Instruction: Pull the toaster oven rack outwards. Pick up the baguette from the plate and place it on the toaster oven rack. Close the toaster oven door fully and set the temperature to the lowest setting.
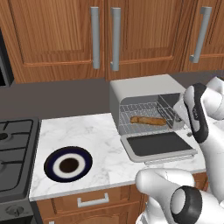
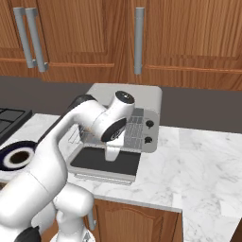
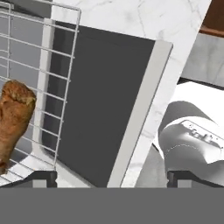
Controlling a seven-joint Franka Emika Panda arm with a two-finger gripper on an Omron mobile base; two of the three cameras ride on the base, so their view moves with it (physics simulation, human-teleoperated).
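The toaster oven (image 1: 144, 89) stands on the marble counter with its door (image 1: 158, 144) folded down flat. Its wire rack (image 1: 142, 114) is inside, and the baguette (image 1: 148, 120) lies across it. Seen from the hand, the baguette's end (image 3: 15, 118) rests on the rack (image 3: 48, 65) at the left, with the door's dark glass (image 3: 100, 100) below the hand. My gripper (image 3: 111, 179) hangs open just above the door (image 2: 106, 163), nothing between its fingers. In the right base view the gripper (image 2: 112, 158) points down in front of the oven cavity. The plate (image 1: 52, 158) sits bare at the counter's left.
Two dark knobs (image 2: 149, 131) sit on the oven's right front panel. A black stove (image 1: 13, 148) borders the counter on the left. Wooden wall cabinets (image 1: 105, 35) hang above. Open marble counter (image 2: 203, 165) stretches to the oven's right.
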